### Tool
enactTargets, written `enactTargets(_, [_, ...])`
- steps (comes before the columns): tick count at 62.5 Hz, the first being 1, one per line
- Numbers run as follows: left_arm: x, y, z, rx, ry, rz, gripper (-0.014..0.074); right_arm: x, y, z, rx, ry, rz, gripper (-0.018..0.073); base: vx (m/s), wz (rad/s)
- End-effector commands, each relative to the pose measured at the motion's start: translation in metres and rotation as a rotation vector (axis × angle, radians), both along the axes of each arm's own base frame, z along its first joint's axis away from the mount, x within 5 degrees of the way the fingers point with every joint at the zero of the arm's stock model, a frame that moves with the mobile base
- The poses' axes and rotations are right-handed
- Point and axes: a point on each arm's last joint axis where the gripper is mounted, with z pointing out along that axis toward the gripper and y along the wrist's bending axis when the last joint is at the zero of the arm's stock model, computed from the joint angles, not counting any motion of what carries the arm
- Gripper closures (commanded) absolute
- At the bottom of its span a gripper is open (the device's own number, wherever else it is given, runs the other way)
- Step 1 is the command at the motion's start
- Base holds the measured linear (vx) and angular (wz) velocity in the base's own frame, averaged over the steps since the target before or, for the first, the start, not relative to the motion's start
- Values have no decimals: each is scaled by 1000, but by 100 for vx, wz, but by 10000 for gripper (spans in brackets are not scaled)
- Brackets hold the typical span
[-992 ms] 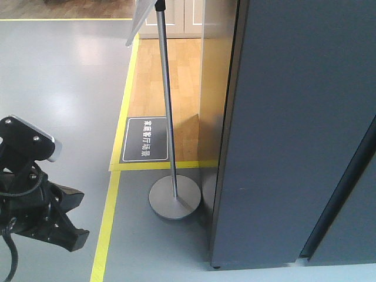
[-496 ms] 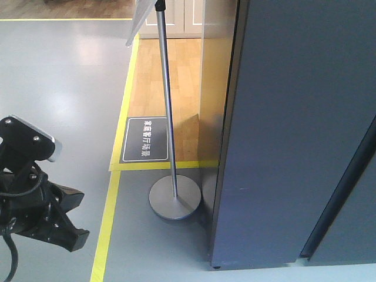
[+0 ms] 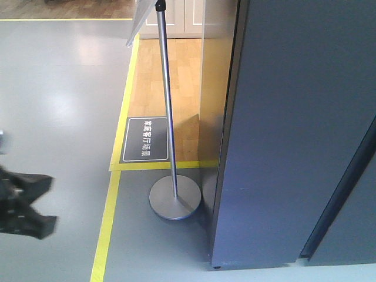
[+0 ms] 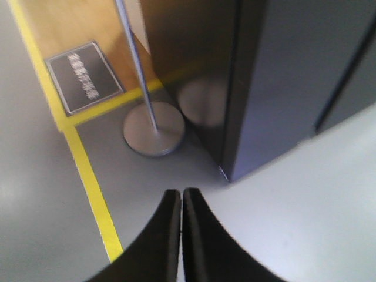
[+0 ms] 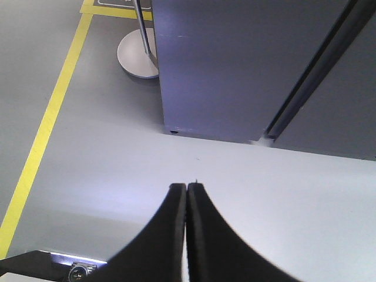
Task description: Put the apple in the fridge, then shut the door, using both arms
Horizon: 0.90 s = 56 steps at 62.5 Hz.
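Observation:
The fridge stands at the right, tall and dark grey-blue; it also fills the top of the left wrist view and the right wrist view. Its door shows as a flat grey panel lying flush, with a dark seam beside it and no white interior on show. The apple is out of view. My left arm is a blurred black shape at the lower left edge. Above bare grey floor, the left gripper is shut on nothing. The right gripper is likewise shut and empty, short of the fridge's base.
A metal sign stand with a round base and thin pole stands just left of the fridge's corner. Yellow floor tape borders a wooden floor area with a dark floor label.
My left arm has swung left and down, now blurred and mostly out of the front view. The fridge and the sign stand have not moved.

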Motion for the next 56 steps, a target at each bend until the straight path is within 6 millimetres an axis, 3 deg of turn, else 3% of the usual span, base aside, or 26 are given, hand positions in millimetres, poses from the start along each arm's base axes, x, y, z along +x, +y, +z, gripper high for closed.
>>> enactTargets(1, [-8,14,11,-95,-164,70,603,4,0,10,4,-60,-2,563,0,0])
enactTargets(12, [-40,40,-9,-132,-322,179,603,4,0,10,4,-60,-2,563,0,0])
enactTargets(26, [-77,57,-49,-162,-496,277,603,4,0,10,4,-60,-2,563,0,0])
enactTargets(44, [-99,64,-88,-174,-652,348,603,4,0,10,4,-60,-2,563,0,0])
enactTargets(56, [-105,64,-97,-179,-718,345,603,4,0,10,4,-60,-2,563,0,0])
